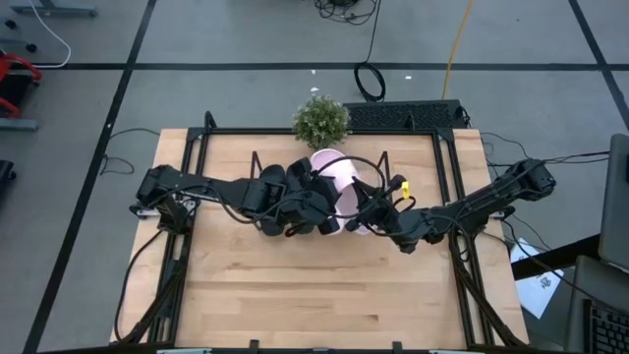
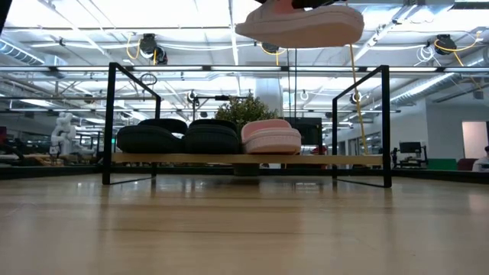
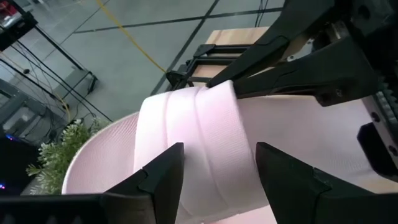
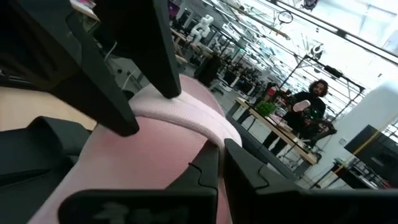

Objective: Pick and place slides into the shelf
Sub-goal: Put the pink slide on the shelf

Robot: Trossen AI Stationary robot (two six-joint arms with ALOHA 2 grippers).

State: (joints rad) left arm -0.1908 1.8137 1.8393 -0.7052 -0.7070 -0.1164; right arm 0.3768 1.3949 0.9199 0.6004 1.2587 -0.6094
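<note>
- High above the tabletop we see a pale pink slide (image 2: pixel 299 24) held up in the air, well clear of the wood, above the shelf (image 2: pixel 244 160) in the low view
- On the shelf's wooden base, counting from the left of the low view, sit two black slides (image 2: pixel 147 138) (image 2: pixel 212 137) and a second pink slide (image 2: pixel 270 137), side by side and touching; the place at the right end is bare
- From overhead we see both arms meeting over the middle of the table (image 1: pixel 246 285), over the shelf and just in front of a small potted plant (image 1: pixel 321 120)
- We see the left gripper (image 3: pixel 217 171) with its fingers spread, one either side of the wide pink strap; whether they press it we cannot tell
- We see the right gripper (image 4: pixel 221 163) with its fingertips drawn nearly together on the edge of the strap of that same lifted slide
- Beyond the table, a person (image 4: pixel 308 107) stands in the room
</note>
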